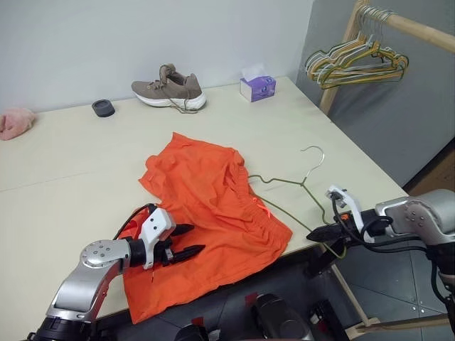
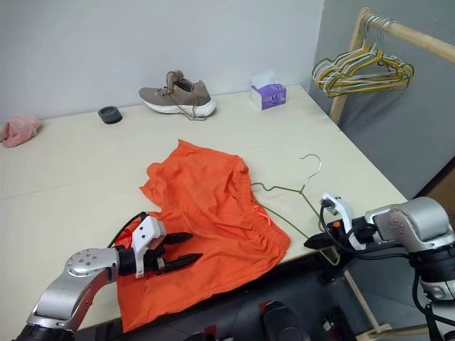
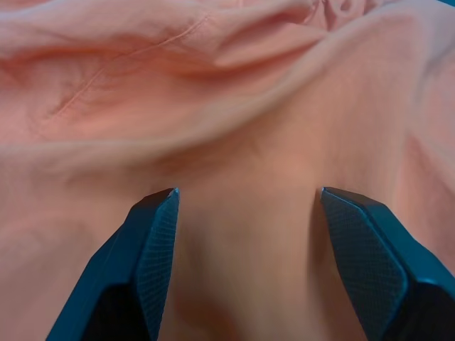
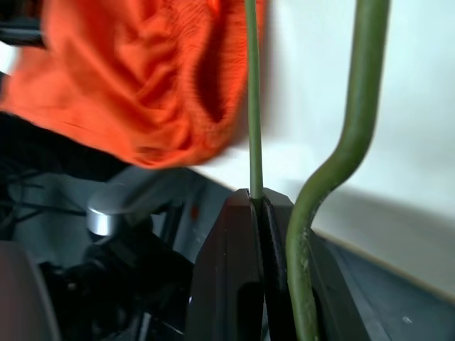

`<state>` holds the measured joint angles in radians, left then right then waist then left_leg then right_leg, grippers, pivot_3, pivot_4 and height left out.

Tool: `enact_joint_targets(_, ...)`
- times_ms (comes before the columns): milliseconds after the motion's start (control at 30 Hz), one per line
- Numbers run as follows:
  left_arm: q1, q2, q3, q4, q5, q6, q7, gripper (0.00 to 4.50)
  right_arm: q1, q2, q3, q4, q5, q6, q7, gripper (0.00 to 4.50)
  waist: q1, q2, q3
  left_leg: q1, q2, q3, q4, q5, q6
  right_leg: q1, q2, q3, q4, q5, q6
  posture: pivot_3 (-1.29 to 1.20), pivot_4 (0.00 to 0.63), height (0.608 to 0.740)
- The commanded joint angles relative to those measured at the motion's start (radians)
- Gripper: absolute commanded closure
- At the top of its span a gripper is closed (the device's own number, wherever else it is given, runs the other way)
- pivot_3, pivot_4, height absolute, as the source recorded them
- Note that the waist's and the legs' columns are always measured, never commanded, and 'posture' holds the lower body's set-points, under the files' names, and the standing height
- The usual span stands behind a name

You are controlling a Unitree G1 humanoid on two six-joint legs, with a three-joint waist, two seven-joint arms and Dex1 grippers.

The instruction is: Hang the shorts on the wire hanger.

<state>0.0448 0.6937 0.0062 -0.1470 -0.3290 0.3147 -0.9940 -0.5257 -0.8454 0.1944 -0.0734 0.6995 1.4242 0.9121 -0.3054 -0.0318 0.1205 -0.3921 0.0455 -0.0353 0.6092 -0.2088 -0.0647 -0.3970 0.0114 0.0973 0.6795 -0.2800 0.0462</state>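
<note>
Head views, shorts: the shorts (image 1: 213, 213) lie rumpled on the table (image 1: 64, 170), near its front edge, one corner hanging over it; thin limp cloth, light, will sag and slide, so I judge the gathered waistband the best place to take hold
Head views, hanger: the hanger (image 1: 298, 186) is held tilted just right of the shorts, its left end touching or slipping under the waistband, hook pointing away from the robot; bare wire, light, springy, slick, so a pinch can twist on it
Head views, left gripper: the left gripper (image 1: 186, 244) hovers low over the near part of the shorts, fingers spread, nothing between them
Head views, right gripper: the right gripper (image 2: 318, 242) sits at the table's front right edge, at the hanger's near corner; the fingers look pressed together here, though the wire inside them is too thin to make out
Head views, rest: shoe (image 1: 169, 89), tissue box (image 1: 257, 87), pink cloth (image 1: 15, 122) and a small black ring (image 1: 104, 108) stand well apart at the back; coloured hangers (image 1: 355, 64) hang on a rail to the right
Left wrist view: both fingertips (image 3: 155, 234) stand apart over folds of orange cloth, close above it; contact cannot be told
Right wrist view: the fingers pinch the thin wire itself, which the head views leave unclear; a nearer stretch of the same wire (image 4: 341, 156) runs beside it, outside the pinch, with the shorts behind
</note>
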Motion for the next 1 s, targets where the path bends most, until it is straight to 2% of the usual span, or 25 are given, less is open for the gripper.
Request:
enact_joint_targets(33, 0.017, 0.007, 0.015, -0.023, -0.002, -0.024, -0.001, 1.15, -0.053, -0.006, 0.038, 0.029, -0.022, -0.061, 0.054, 4.50, 0.002, 0.000, 0.000, 0.000, 0.000, 0.000, 0.000, 0.000, 0.000, 0.000, 0.000, 0.000, 0.000, 0.000, 0.000, -0.20, 0.060, 0.740)
enact_joint_targets(333, -0.008, 0.001, 0.003, -0.011, 0.000, -0.016, 0.007, 1.15, -0.145, 0.015, 0.144, 0.116, -0.079, -0.187, 0.194, 4.50, 0.003, 0.000, 0.000, -0.001, 0.000, 0.000, 0.000, 0.000, 0.000, -0.001, 0.000, 0.000, 0.000, 0.000, 0.000, -0.19, 0.059, 0.740)
enact_joint_targets(467, -0.004, -0.001, 0.001, -0.028, -0.003, -0.010, 0.012, 1.15, -0.166, 0.096, 0.173, 0.199, -0.140, -0.194, 0.135, 4.50, 0.002, 0.000, 0.000, -0.001, 0.000, 0.000, 0.000, 0.000, 0.000, -0.001, 0.000, 0.000, 0.000, 0.000, 0.000, -0.18, 0.062, 0.740)
enact_joint_targets(633, 0.023, 0.002, 0.013, -0.052, -0.008, -0.009, 0.019, 1.15, -0.201, 0.233, 0.091, 0.292, -0.164, -0.123, 0.007, 4.50, 0.002, 0.000, -0.001, -0.002, 0.000, 0.000, 0.001, 0.000, 0.000, -0.003, 0.000, 0.000, 0.002, 0.001, 0.001, -0.18, 0.062, 0.740)
enact_joint_targets(800, 0.029, -0.002, 0.009, -0.056, -0.010, -0.008, 0.029, 1.15, -0.240, 0.332, -0.070, 0.304, -0.112, -0.001, -0.065, 4.50, 0.015, 0.000, -0.001, -0.005, 0.000, -0.001, 0.002, 0.000, 0.000, -0.004, 0.000, 0.000, 0.002, 0.001, 0.001, -0.18, 0.062, 0.740)
enact_joint_targets(1000, 0.011, -0.014, 0.006, -0.049, -0.015, 0.002, 0.035, 1.15, -0.272, 0.370, -0.165, 0.202, -0.069, 0.028, -0.100, 4.50, 0.032, 0.001, -0.001, -0.008, 0.000, -0.001, 0.002, 0.000, 0.000, -0.008, 0.000, 0.000, 0.002, 0.001, 0.001, -0.19, 0.059, 0.740)
